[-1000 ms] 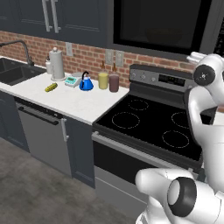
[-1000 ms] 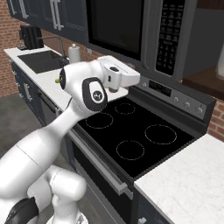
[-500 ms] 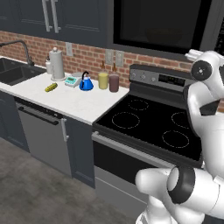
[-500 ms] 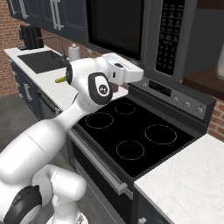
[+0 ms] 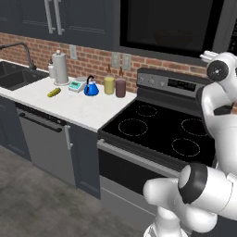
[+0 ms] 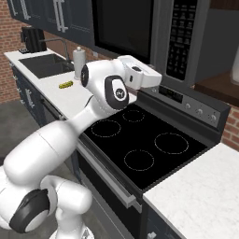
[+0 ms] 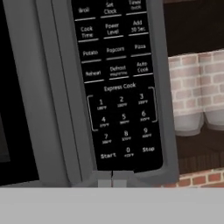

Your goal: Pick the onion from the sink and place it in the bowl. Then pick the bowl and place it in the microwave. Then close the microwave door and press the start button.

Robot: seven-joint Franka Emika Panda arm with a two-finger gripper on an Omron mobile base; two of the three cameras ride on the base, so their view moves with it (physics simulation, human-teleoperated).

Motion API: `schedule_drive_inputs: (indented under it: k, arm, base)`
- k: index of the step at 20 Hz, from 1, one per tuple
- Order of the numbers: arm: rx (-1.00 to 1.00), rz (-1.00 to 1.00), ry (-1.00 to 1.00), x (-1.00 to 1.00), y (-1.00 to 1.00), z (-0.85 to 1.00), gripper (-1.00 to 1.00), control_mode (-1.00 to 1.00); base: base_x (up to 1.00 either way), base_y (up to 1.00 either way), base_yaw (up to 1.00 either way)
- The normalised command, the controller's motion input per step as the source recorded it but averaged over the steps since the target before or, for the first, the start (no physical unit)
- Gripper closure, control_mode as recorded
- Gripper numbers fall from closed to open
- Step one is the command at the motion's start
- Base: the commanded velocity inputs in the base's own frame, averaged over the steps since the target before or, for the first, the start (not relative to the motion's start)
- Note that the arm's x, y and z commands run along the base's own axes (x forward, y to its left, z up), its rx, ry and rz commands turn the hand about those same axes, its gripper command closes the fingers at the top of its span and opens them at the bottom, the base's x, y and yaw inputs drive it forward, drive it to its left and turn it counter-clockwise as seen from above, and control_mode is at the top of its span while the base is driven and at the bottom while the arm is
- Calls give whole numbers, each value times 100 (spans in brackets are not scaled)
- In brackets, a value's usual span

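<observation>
Gripper shut and empty before one microwave, door closed, four stove rings

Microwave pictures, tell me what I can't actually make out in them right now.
- Microwave contents: the closed microwave door has dark glass, so bowl and onion inside are hidden in both base views.
- Gripper: the hand view shows its shut tips; contact with the keypad is unclear.
- Sink: cut off by the left base view's left edge.
</observation>
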Motion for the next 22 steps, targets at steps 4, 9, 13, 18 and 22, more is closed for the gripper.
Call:
schedule_drive_inputs:
  k: [4, 9, 13, 18, 22]
  arm:
    - [1, 1, 0, 11, -14, 0, 100, -100]
    - [0, 0, 0, 22, 0, 0, 100, -100]
    - [3, 1, 0, 13, -20, 0, 100, -100]
    - [5, 5, 0, 1, -32, 0, 100, -100]
    - [2, 5, 0, 1, -19, 0, 100, -100]
  base:
    - [0, 0, 0]
    - [0, 0, 0]
    - [0, 0, 0]
    - [0, 0, 0]
    - [0, 0, 0]
